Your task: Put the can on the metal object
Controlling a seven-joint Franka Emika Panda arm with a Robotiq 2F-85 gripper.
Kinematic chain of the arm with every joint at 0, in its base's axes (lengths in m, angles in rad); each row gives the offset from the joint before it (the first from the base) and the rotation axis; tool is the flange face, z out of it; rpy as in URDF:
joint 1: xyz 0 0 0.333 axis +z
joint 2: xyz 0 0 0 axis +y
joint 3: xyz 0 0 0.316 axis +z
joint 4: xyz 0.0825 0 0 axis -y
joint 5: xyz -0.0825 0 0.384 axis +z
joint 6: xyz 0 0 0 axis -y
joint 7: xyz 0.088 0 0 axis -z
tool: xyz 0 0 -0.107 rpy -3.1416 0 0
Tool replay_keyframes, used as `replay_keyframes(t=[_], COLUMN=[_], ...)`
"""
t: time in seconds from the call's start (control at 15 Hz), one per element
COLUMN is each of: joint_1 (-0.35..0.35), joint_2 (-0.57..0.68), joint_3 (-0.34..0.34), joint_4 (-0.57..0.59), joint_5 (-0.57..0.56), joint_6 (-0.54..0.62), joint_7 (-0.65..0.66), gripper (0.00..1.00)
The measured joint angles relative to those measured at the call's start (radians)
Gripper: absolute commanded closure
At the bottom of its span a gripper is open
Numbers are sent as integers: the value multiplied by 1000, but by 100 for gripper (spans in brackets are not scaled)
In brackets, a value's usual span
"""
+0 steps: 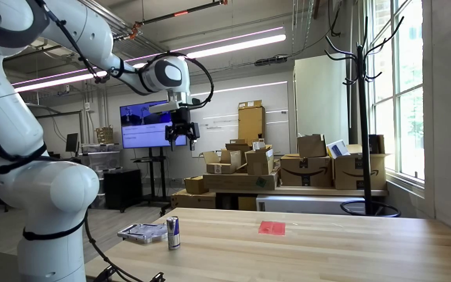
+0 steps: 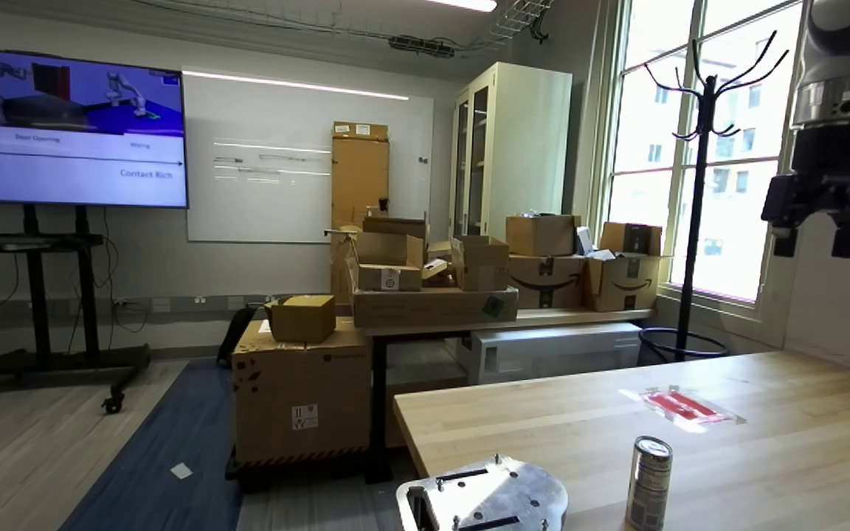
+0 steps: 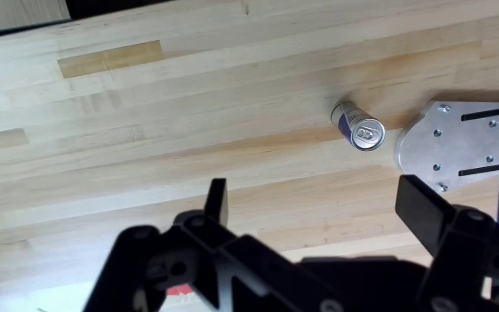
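Observation:
The can point(image 1: 173, 234) stands upright on the wooden table, dark blue and silver with a silvery top. It also shows in an exterior view point(image 2: 648, 484) and in the wrist view point(image 3: 358, 126). The metal object point(image 3: 470, 138) is a low silvery plate with slots and screws, lying at the table's edge beside the can with a small gap between them. It shows in both exterior views point(image 1: 143, 232) point(image 2: 499, 493). My gripper point(image 3: 312, 197) is open and empty, high above the table, its fingers pointing down, in both exterior views point(image 1: 182, 145) point(image 2: 814, 245).
A small flat red item point(image 1: 271, 228) lies on the wooden table point(image 1: 307, 258) farther from the metal object. Cables point(image 1: 110, 260) lie near the robot's base. A coat rack point(image 1: 362, 117) and cardboard boxes point(image 1: 305, 170) stand beyond the table.

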Motion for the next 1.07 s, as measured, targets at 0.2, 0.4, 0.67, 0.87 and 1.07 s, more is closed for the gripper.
replay_keyframes(t=[0.2, 0.4, 0.67, 0.87, 1.07], joint_1=[10, 16, 24, 30, 36], joint_2=[72, 151, 251, 321, 386], joint_3=[17, 37, 64, 80, 90], joint_4=[-31, -44, -48, -47, -45], joint_5=[0, -1, -12, -34, -38], joint_6=[88, 167, 258, 317, 365], joint_7=[1, 4, 14, 29, 37], gripper=[0, 0, 0, 0, 0])
